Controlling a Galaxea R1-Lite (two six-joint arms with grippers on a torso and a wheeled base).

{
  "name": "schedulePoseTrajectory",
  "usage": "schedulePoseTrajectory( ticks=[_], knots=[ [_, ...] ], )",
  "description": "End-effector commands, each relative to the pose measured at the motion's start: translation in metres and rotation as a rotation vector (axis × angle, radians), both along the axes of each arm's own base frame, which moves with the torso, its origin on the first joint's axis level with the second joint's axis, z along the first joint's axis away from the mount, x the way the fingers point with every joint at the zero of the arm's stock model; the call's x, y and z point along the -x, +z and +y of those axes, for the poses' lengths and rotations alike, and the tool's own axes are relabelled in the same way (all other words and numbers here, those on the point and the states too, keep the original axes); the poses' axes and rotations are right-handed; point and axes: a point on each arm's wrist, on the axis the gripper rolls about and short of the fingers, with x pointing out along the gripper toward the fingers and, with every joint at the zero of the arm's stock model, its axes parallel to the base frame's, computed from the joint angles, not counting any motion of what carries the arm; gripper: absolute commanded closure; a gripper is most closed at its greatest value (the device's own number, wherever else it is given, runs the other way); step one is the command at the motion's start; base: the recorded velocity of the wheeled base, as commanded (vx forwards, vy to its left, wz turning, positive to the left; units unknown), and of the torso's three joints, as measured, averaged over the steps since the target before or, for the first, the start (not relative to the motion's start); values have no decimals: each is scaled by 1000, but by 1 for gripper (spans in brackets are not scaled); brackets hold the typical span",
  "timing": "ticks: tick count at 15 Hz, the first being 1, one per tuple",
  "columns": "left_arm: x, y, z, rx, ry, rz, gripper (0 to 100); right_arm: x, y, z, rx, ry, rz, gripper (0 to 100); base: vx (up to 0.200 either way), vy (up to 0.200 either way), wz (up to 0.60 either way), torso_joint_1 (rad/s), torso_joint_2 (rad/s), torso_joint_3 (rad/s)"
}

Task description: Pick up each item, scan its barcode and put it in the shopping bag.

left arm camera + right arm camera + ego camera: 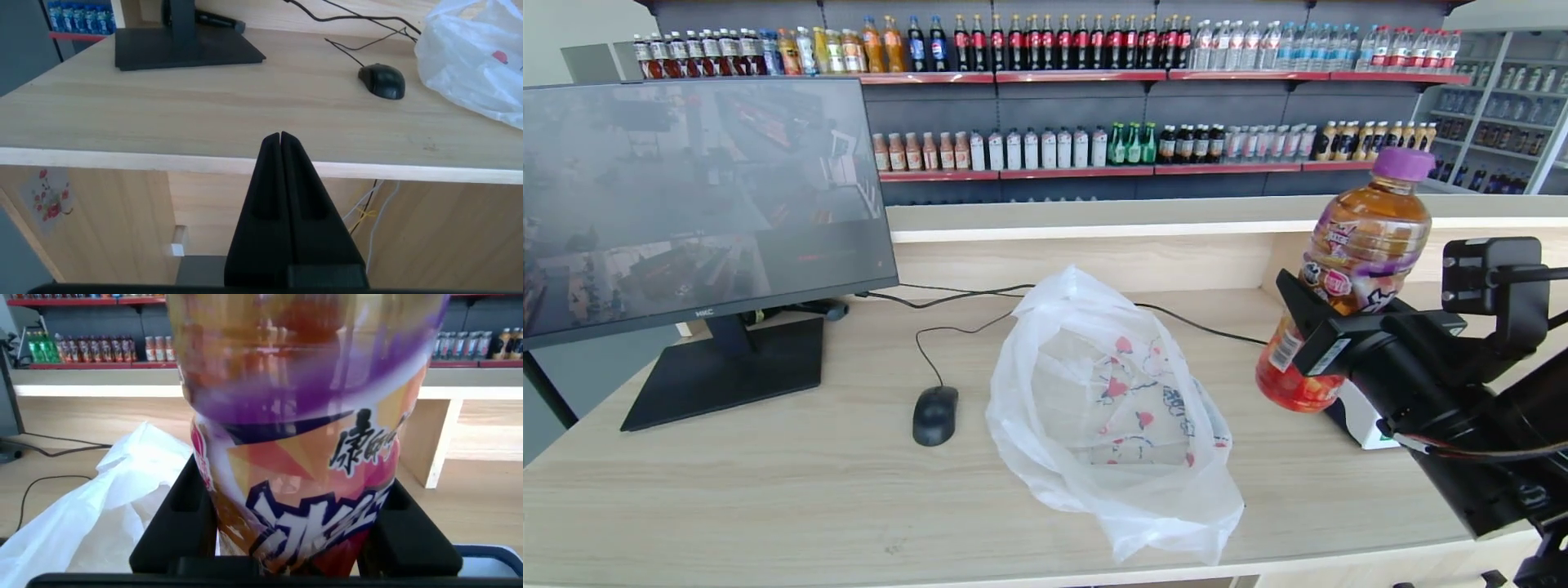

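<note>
A bottle of orange-brown drink [1347, 278] with a purple cap is held upright, slightly tilted, above the right end of the counter, with my right gripper [1327, 331] shut on its middle; its barcode faces left. Up close, the bottle [310, 433] sits between the black fingers [176, 514]. The white plastic shopping bag [1115, 412] with red prints lies crumpled on the counter, left of the bottle; it appears as the bag [98, 510] and the bag [478, 61]. My left gripper [280, 139] is shut, empty, in front of the counter's front edge.
A monitor [698, 204] on a black stand fills the counter's left. A black mouse [934, 414] and its cable lie between monitor and bag. A white box-like device [1364, 412] sits under the right arm. Shelves of bottles line the back wall.
</note>
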Motion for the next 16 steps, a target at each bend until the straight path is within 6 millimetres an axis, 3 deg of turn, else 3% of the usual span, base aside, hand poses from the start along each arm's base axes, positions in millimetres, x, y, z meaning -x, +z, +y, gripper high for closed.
schedulePoseTrajectory(
  ticks=[1, 3, 7, 10, 13, 16],
  knots=[
    [0, 0, 0, 1, 0, -1, 100, 1, -2, 1, 4, 6, 5, 100, 0, 0, 0, 0, 0, 0],
    [0, 0, 0, 1, 0, -1, 100, 0, -2, 2, 4, 7, 5, 100, 0, 0, 0, 0, 0, 0],
    [0, 0, 0, 1, 0, -1, 100, -1, -5, 3, 9, 9, 16, 100, 0, 0, 600, 1, 2, 4],
    [0, 0, 0, 1, 0, -1, 100, -3, -2, 4, 5, 7, 4, 100, 0, 0, 0, 0, 0, 0],
    [0, 0, 0, -1, 0, 1, 100, -10, -2, 18, 0, 41, 2, 100, 0, 0, 0, 0, 0, 0],
    [0, 0, 0, -2, 0, 1, 100, -36, -9, 44, -19, 78, 6, 100, 0, 0, 0, 0, 0, 0]
  ],
)
